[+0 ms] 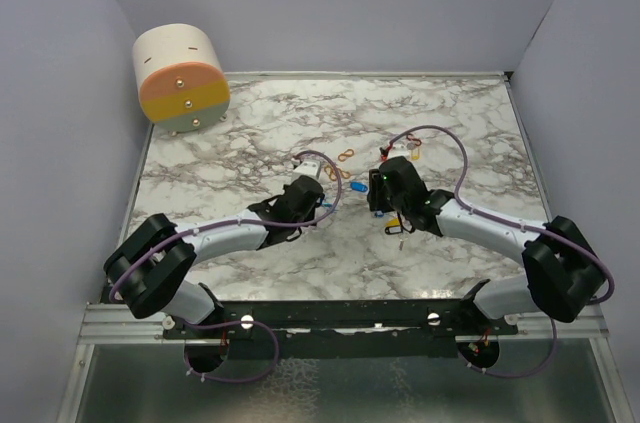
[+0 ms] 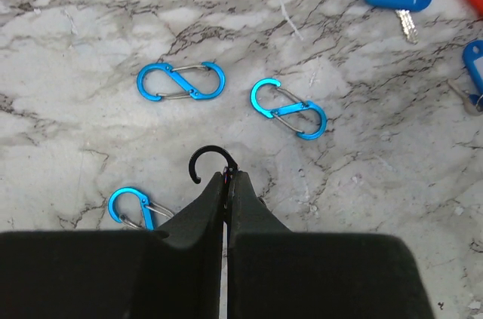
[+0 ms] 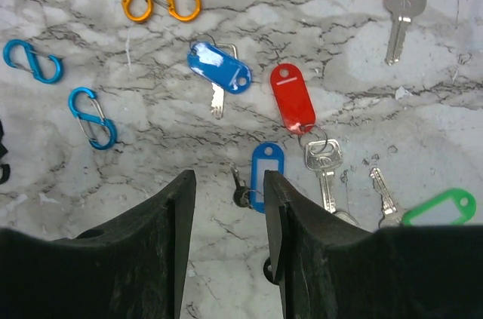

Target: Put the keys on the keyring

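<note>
Keys [image 3: 323, 172] partly hidden behind right claw [image 3: 228, 177].

Left gripper [image 2: 228, 179] clamped — right gripper [image 3: 229, 179] agape

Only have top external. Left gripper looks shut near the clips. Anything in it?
Observer: Yes. The left wrist view shows the left gripper shut on a black hook. Its curved end pokes past the tips and the rest is hidden.
Operator: Right one?
Observer: The right gripper is open and empty. A blue-framed key tag lies just ahead of its fingers.
Operator: Loose clips by the left?
Observer: Three blue figure-eight clips lie loose ahead of it.
</note>
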Controlling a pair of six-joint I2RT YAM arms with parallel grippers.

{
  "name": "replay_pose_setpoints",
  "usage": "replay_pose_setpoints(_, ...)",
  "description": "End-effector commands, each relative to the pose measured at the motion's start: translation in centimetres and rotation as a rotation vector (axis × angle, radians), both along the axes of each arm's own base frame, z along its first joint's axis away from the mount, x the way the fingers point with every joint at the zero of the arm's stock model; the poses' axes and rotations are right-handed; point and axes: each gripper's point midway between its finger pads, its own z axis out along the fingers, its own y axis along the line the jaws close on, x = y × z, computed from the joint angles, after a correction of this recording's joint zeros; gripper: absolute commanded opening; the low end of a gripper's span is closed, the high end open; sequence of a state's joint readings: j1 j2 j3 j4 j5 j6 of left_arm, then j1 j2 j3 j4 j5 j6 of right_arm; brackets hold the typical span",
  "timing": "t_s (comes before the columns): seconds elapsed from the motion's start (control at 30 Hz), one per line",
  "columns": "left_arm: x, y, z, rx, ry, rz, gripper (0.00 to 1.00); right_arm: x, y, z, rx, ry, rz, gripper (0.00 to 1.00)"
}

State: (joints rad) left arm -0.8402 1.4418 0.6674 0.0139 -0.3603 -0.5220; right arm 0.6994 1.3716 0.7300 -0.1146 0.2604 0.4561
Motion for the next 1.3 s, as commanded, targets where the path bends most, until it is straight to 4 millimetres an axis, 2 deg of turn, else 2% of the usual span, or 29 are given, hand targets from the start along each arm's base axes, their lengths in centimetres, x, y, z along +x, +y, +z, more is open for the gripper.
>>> replay_pose_setpoints(0.0,0.8,-1.2,1.9,-0.016,-0.042,-0.036,0.0,-1.2,-1.9,-2.3,-0.077,0.07,-0.065,0.41)
replay_pose_setpoints(0.23,1.2,-2.8,2.2,-0.053,-0.042,-0.081,0.0,-2.8,-5.1,-3.1,-0.135,0.121,-0.2,0.42)
replay_pose_setpoints(0.57,1.3,-4.0,1.3,-0.055,-0.023,-0.132,0.0,-5.4,-7.1,-2.6,-0.114,0.165,-0.265,0.39)
replay_pose_setpoints(0.7,1.3,-4.4,1.2,-0.059,-0.016,-0.141,0.0,-6.0,-7.1,-3.1,-0.109,0.193,-0.262,0.35)
replay_pose_setpoints(1.07,1.7,-4.6,2.9,-0.073,-0.048,-0.141,0.0,-6.3,-7.5,-5.0,-0.169,0.257,-0.291,0.36)
replay_pose_setpoints(1.27,1.7,-4.5,2.9,-0.071,-0.049,-0.143,0.0,-6.3,-7.7,-4.9,-0.166,0.251,-0.304,0.3)
